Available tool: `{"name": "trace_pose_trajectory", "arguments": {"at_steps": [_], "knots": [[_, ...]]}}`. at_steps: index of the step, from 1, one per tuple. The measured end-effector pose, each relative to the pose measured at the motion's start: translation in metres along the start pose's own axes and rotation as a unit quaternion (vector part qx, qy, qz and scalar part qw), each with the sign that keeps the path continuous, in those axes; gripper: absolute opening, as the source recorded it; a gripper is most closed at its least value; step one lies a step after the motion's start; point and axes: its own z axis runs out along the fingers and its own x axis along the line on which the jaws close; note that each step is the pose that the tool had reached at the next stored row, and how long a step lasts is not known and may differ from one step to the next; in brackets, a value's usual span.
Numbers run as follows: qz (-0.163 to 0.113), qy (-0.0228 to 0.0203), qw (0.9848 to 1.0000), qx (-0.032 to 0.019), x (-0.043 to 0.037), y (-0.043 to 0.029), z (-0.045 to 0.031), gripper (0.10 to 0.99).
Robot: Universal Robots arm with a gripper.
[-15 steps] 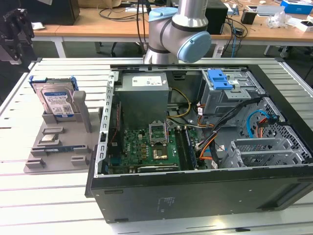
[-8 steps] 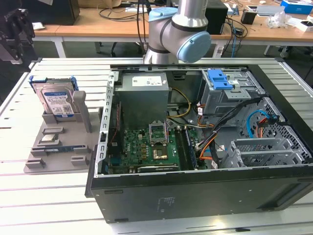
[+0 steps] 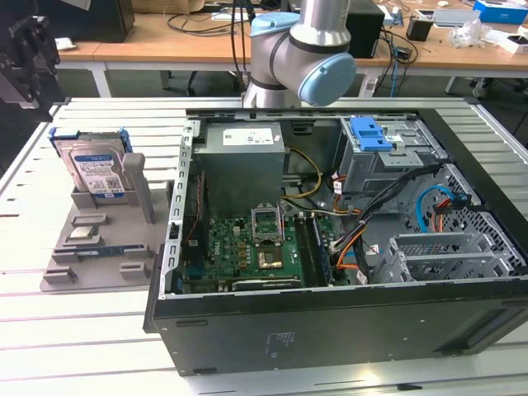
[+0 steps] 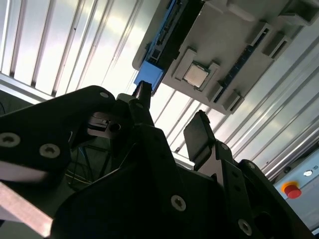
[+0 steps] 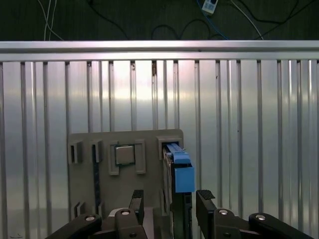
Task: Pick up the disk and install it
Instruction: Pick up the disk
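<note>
You have a slatted metal worktop (image 3: 82, 330) carrying all items; the open computer case (image 3: 330, 330) lies on its side on it, motherboard exposed, with a grey power-supply box (image 3: 243, 157) at its far end and a blue latch piece (image 3: 370, 132) on the drive cage.

The arm (image 3: 305, 49) rises behind the case.

On the exterior view's left of the case, apart from it, sits a grey parts holder (image 3: 99, 247); it rests flat on the worktop.

The disk (image 3: 95, 169) stands upright on its edge in a slot at the far end of that holder, label facing the exterior camera, blue frame showing along its top edge; in the first wrist view the disk (image 5: 179, 174) appears edge-on, and in the second wrist view its blue corner (image 4: 148, 79) juts past the holder.

Your claw (image 5: 171, 201) hangs above the holder with its fingers spread apart and nothing between the pads; in the second wrist view the claw (image 4: 172, 112) is clear of the disk, not touching it.

A small square chip (image 5: 124, 155) sits in a recess of the holder, beside the disk slot.
</note>
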Motion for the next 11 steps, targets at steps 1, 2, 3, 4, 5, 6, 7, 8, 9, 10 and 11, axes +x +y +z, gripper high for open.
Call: {"name": "trace_pose_trajectory", "arguments": {"at_steps": [1,2,3,4,5,6,7,8,9,10,11], "knots": [[0.000,0.0000,1.0000,0.0000,-0.0001,0.0000,0.0001,0.541],[0.000,0.0000,1.0000,0.0000,-0.0003,0.0000,0.0003,0.541],[0.000,0.0000,1.0000,0.0000,-0.0004,0.0000,0.0005,0.541],[0.000,0.0000,1.0000,0.0000,-0.0006,0.0000,0.0008,0.541],[0.000,0.0000,1.0000,0.0000,-0.0007,0.0000,0.0012,0.541],[0.000,0.0000,1.0000,0.0000,-0.0010,0.0000,0.0017,0.541],[0.000,0.0000,1.0000,-0.0001,-0.0011,0.0000,0.0024,0.541],[0.000,0.0000,1.0000,-0.0001,-0.0012,-0.0001,0.0031,0.541],[0.000,0.0001,1.0000,-0.0001,-0.0013,-0.0001,0.0039,0.541],[0.000,0.0000,1.0000,-0.0001,-0.0014,-0.0001,0.0048,0.541],[0.000,0.0000,1.0000,0.0000,-0.0015,0.0000,0.0056,0.541]]}}
